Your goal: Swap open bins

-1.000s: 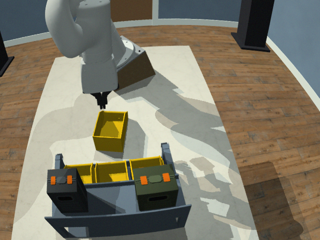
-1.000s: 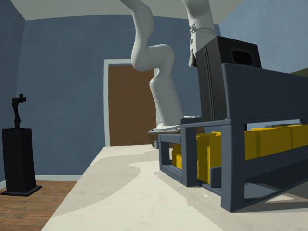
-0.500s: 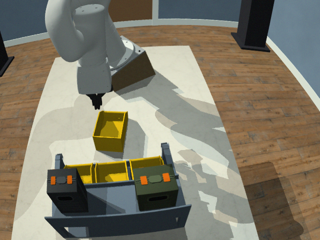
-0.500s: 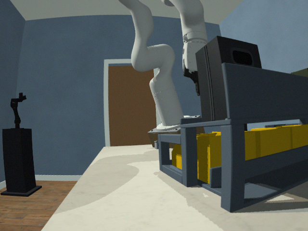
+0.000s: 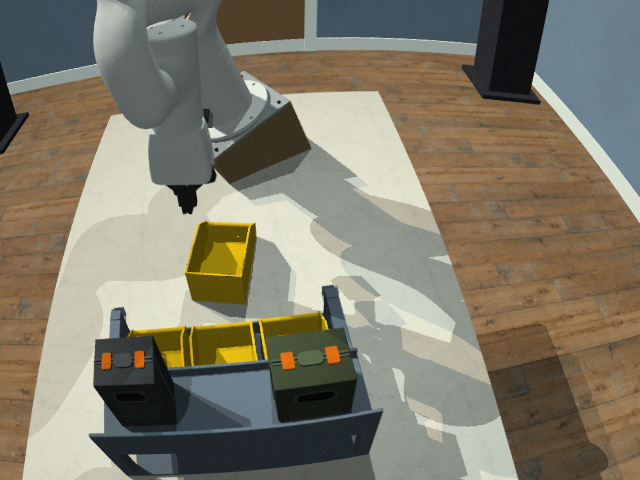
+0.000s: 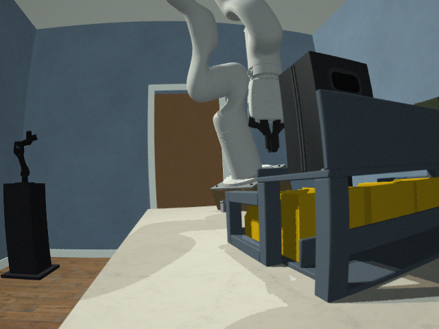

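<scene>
A yellow open bin [image 5: 221,260] stands on the table top in front of the shelf. Its inside looks almost bare, and I cannot make out parts in it. The grey shelf [image 5: 232,408] holds three yellow bins side by side: left [image 5: 157,346], middle [image 5: 223,343] and right [image 5: 292,324]. I cannot tell which one is empty. My gripper [image 5: 187,204] points down, shut on nothing, above the table just beyond the table bin's far left corner and apart from it. In the side view the gripper [image 6: 272,143] hangs well above table level.
A black case [image 5: 131,379] and a green case [image 5: 312,374] stand on the shelf's top board, over the rear ends of the left and right bins. The robot base [image 5: 258,134] sits at the table's far end.
</scene>
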Robot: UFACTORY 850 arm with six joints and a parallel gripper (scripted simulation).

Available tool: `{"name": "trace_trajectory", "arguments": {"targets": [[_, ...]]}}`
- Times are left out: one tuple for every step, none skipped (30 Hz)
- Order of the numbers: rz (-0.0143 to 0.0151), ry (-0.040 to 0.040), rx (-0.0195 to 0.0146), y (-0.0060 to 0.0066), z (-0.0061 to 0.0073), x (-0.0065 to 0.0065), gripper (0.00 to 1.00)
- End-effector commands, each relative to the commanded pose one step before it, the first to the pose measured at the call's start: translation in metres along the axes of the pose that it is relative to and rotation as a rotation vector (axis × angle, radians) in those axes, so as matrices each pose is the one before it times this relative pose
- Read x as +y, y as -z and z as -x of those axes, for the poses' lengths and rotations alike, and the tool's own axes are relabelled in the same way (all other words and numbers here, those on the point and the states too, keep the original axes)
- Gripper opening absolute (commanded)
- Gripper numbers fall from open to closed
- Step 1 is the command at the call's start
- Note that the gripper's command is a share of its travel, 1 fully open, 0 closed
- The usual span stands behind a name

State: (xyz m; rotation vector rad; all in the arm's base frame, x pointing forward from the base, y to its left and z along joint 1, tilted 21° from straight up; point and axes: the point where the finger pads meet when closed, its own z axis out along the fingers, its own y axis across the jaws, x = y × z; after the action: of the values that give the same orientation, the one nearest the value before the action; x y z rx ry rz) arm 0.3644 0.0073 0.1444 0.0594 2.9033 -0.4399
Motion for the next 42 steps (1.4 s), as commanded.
{"name": "trace_trajectory", "arguments": {"targets": [[0.00298, -0.02574, -0.01095, -0.00662, -0.01115, -0.00468, 0.0], [0.00094, -0.00283, 0.00094, -0.00071, -0.00154, -0.0005, 0.0], [0.00078, -0.00231, 0.00079, -0.00058, -0.00127, -0.00041, 0.0], [0.00063, -0.00183, 0.00064, -0.00045, -0.001, -0.00032, 0.0], [0.00048, -0.00137, 0.00049, -0.00034, -0.00076, -0.00024, 0.0], [0.00034, -0.00096, 0.00035, -0.00024, -0.00053, -0.00017, 0.0], [0.00021, -0.00061, 0.00022, -0.00015, -0.00034, -0.00011, 0.0], [0.00012, -0.00033, 0.00012, -0.00008, -0.00018, -0.00006, 0.0], [0.00004, -0.00013, 0.00005, -0.00003, -0.00007, -0.00002, 0.0], [0.00001, -0.00002, 0.00001, 0.0, -0.00001, 0.0, 0.0], [0.0, 0.0, 0.0, 0.0, 0.0, 0.0, 0.0], [0.0, 0.0, 0.0, 0.0, 0.0, 0.0, 0.0], [0.0, 0.0, 0.0, 0.0, 0.0, 0.0, 0.0], [0.0, 0.0, 0.0, 0.0, 0.0, 0.0, 0.0], [0.0, 0.0, 0.0, 0.0, 0.0, 0.0, 0.0], [0.0, 0.0, 0.0, 0.0, 0.0, 0.0, 0.0], [0.0, 0.0, 0.0, 0.0, 0.0, 0.0, 0.0], [0.0, 0.0, 0.0, 0.0, 0.0, 0.0, 0.0], [0.0, 0.0, 0.0, 0.0, 0.0, 0.0, 0.0], [0.0, 0.0, 0.0, 0.0, 0.0, 0.0, 0.0], [0.0, 0.0, 0.0, 0.0, 0.0, 0.0, 0.0], [0.0, 0.0, 0.0, 0.0, 0.0, 0.0, 0.0], [0.0, 0.0, 0.0, 0.0, 0.0, 0.0, 0.0], [0.0, 0.0, 0.0, 0.0, 0.0, 0.0, 0.0], [0.0, 0.0, 0.0, 0.0, 0.0, 0.0, 0.0], [0.0, 0.0, 0.0, 0.0, 0.0, 0.0, 0.0], [0.0, 0.0, 0.0, 0.0, 0.0, 0.0, 0.0], [0.0, 0.0, 0.0, 0.0, 0.0, 0.0, 0.0], [0.0, 0.0, 0.0, 0.0, 0.0, 0.0, 0.0], [0.0, 0.0, 0.0, 0.0, 0.0, 0.0, 0.0], [0.0, 0.0, 0.0, 0.0, 0.0, 0.0, 0.0], [0.0, 0.0, 0.0, 0.0, 0.0, 0.0, 0.0], [0.0, 0.0, 0.0, 0.0, 0.0, 0.0, 0.26], [0.0, 0.0, 0.0, 0.0, 0.0, 0.0, 0.26], [0.0, 0.0, 0.0, 0.0, 0.0, 0.0, 0.26], [0.0, 0.0, 0.0, 0.0, 0.0, 0.0, 0.26], [0.0, 0.0, 0.0, 0.0, 0.0, 0.0, 0.26], [0.0, 0.0, 0.0, 0.0, 0.0, 0.0, 0.26], [0.0, 0.0, 0.0, 0.0, 0.0, 0.0, 0.26], [0.0, 0.0, 0.0, 0.0, 0.0, 0.0, 0.26], [0.0, 0.0, 0.0, 0.0, 0.0, 0.0, 0.26], [0.0, 0.0, 0.0, 0.0, 0.0, 0.0, 0.26]]}}
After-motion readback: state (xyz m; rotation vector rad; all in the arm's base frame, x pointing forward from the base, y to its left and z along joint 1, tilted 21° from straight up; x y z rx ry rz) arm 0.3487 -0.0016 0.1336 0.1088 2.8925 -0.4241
